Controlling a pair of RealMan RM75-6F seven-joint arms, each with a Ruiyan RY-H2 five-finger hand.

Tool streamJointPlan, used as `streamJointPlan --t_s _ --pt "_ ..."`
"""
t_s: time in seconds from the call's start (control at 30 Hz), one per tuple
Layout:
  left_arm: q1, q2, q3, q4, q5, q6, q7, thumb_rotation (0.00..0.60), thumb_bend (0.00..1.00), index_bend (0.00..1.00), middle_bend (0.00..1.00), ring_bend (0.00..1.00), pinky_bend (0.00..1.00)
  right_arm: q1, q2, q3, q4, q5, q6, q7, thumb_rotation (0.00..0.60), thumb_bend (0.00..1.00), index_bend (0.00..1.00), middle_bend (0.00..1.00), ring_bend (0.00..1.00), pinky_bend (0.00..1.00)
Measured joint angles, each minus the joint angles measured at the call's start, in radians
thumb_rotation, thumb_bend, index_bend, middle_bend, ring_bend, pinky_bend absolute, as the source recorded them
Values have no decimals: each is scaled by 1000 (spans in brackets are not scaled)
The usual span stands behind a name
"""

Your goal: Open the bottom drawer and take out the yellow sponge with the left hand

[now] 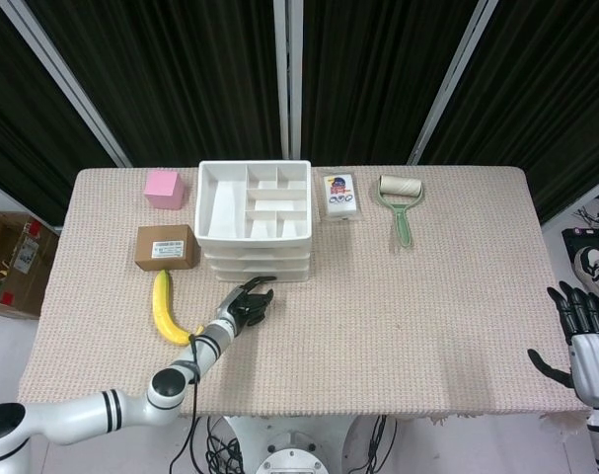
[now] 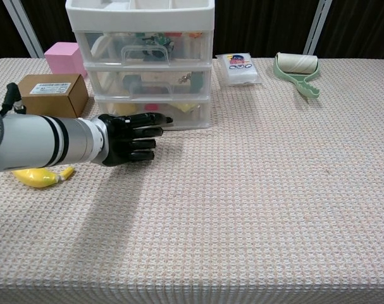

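Note:
A white three-drawer unit [image 1: 255, 222] stands at the back centre of the table. Its clear bottom drawer [image 2: 154, 113] is closed, and a yellow shape [image 2: 186, 108] shows through its front; whether that is the sponge is unclear. My left hand [image 2: 131, 136] lies low over the table in front of that drawer, fingers stretched out, fingertips [image 2: 161, 119] at the drawer's front and holding nothing. The head view has this hand [image 1: 245, 304] just below the unit. My right hand [image 1: 580, 326] hangs beyond the table's right edge, fingers apart and empty.
A banana [image 1: 164, 308] lies left of my left forearm, with a brown box [image 1: 167, 247] and a pink cube [image 1: 164, 188] behind it. A white packet [image 1: 340, 196] and a green lint roller [image 1: 401, 202] lie right of the unit.

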Motion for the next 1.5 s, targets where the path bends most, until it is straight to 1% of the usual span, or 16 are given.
streamJointPlan --t_s 0.4,0.47,0.5,0.63,0.77,0.87,1.0,1.07,1.17,1.27,1.37,1.4,1.5 --pt "19 36 37 -53 -12 -51 -33 600 488 427 883 992 1000 -1 -1 -2 -1 -5 1 -3 600 121 0 0 0 0" --pt "22 43 39 -64 -10 -54 -36 600 487 412 883 992 1000 -1 -1 -2 -1 -6 3 -3 600 121 0 0 0 0" --pt "25 48 41 -74 -6 -55 -37 600 486 388 883 991 1000 -1 -1 -2 -1 -6 3 -3 600 122 0 0 0 0" --pt "34 67 49 -111 29 -53 -34 600 484 191 879 988 1000 -1 -1 -1 0 -6 3 -2 600 119 0 0 0 0" --pt "40 82 72 -140 76 -29 -13 600 483 124 874 984 1000 0 -1 0 3 -9 4 2 600 119 0 0 0 0" --pt "40 90 96 -158 122 15 24 600 484 118 862 977 1000 0 -1 0 5 -7 3 5 600 120 0 0 0 0" --pt "31 110 151 -184 191 51 106 600 484 113 849 972 1000 1 -2 0 8 -7 1 9 600 122 0 0 0 0" --pt "28 123 171 -196 225 59 147 600 483 143 847 972 1000 1 -2 0 11 -6 1 12 600 120 0 0 0 0" --pt "26 151 207 -224 312 91 217 600 478 189 844 972 1000 1 -1 0 11 -3 -1 12 600 120 0 0 0 0" --pt "29 184 246 -265 421 151 293 600 466 216 843 971 1000 2 1 0 9 -6 -2 11 600 118 0 0 0 0" --pt "33 211 281 -298 529 240 395 600 439 217 843 971 1000 2 0 0 8 -8 0 10 600 122 0 0 0 0" --pt "33 217 292 -304 568 278 438 600 429 217 843 972 1000 2 -1 0 8 -8 0 10 600 120 0 0 0 0" --pt "31 211 312 -291 637 375 545 600 411 218 843 973 1000 2 -2 -1 8 -9 0 11 600 122 0 0 0 0"
